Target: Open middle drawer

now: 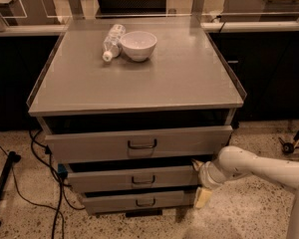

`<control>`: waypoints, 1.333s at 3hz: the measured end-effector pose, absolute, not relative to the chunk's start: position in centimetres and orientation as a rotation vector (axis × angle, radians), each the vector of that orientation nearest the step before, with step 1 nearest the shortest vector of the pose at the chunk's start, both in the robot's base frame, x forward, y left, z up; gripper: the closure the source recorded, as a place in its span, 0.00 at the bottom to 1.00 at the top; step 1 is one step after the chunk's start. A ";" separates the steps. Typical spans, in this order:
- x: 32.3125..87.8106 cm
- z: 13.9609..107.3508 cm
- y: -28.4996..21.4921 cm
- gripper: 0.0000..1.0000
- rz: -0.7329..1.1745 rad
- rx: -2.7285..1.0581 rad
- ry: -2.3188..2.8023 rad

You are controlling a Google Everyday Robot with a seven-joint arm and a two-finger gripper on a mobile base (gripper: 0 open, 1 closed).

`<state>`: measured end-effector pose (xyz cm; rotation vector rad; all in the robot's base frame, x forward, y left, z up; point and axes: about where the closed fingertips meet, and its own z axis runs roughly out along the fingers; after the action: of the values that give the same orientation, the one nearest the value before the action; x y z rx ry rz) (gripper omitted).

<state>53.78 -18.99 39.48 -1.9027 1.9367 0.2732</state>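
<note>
Speckled stone floor (249, 218) below, dark counter fronts behind. Far left: a black stand leg (2, 188), cut off at the frame edge, and black cables (40, 148) trailing toward the cabinet's lower left corner, their ends lost in shadow. Centre: grey metal cabinet (139, 83) with a flat rimmed top. On that top, toward the back left, a clear bottle (112, 41) lying on its side, touching or just beside a white bowl (138, 45); cannot tell which. Below the top, a dark gap, then the tall top drawer (89, 146). Under it the middle drawer (104, 179), shallow, second of three, with a small dark loop handle (142, 179) at centre and a dark slit above its front. Lowest drawer (114, 202) beneath, partly shadowed. Right of the drawers: the gripper (198, 180), hard against the middle drawer's right end, well apart from the handle, spread wide, holding nothing that can be made out, with one pale tip by the front's upper corner and the other lower, beside the lowest drawer. White arm (259, 166) running off the right edge. Small caster (288, 147) at far right, its frame cut off.
</note>
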 end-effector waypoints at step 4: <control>52.6 39.9 -19.2 0.00 0.416 -1.917 1.987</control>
<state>52.56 -19.23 39.90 -1.9165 1.9870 0.4158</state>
